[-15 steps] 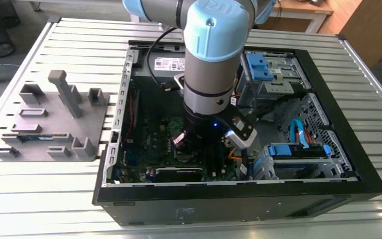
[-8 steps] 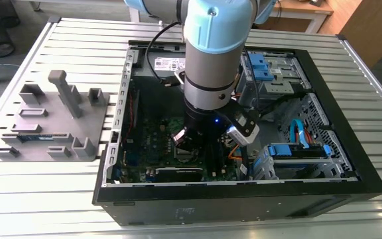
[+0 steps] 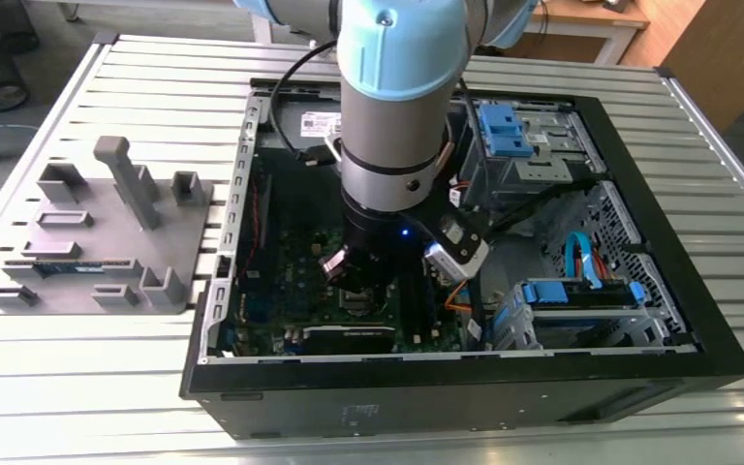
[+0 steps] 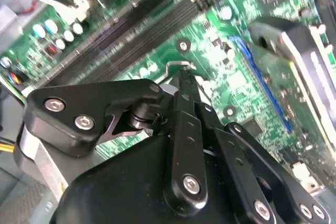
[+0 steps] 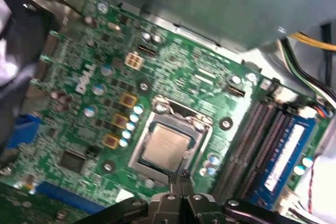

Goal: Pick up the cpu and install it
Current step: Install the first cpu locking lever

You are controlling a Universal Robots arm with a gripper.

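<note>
Arm [image 3: 391,97] is reaching down into the open PC case [image 3: 476,387], which lies on its side on the slatted metal counter [image 3: 682,126]. Gripper [image 5: 180,178] sits just above the motherboard [image 5: 94,103], at the edge of the socket frame [image 5: 139,153].

The cpu [image 5: 165,147] is already seated in the socket, silvery top facing up, square inside the frame. The fingers [image 5: 185,179] are pinched narrow, tips together, holding nothing. In the second wrist view the same tips [image 4: 181,80] come to a point beside a thin bent wire lever [image 4: 176,65] at the socket; can't tell if they actually touch it.

Surroundings:
- Memory slots [image 5: 252,140] run just beside the socket, one filled with a blue stick carrying a white label [image 5: 286,153].
- Row of capacitors [image 5: 128,124] and yellow-topped components on the other side of the socket, close to the frame.
- Expansion card with a metal cover [image 4: 302,72] in the blue slot, near the fingers in the second wrist view.
- Drive cage with blue tabs [image 3: 514,136] and blue cables [image 3: 579,257] on the exterior view's right, well apart from the socket.
- Grey parts fixture [image 3: 94,232] on the counter at the exterior view's left, outside the case, with a dark stick lying in it.
</note>
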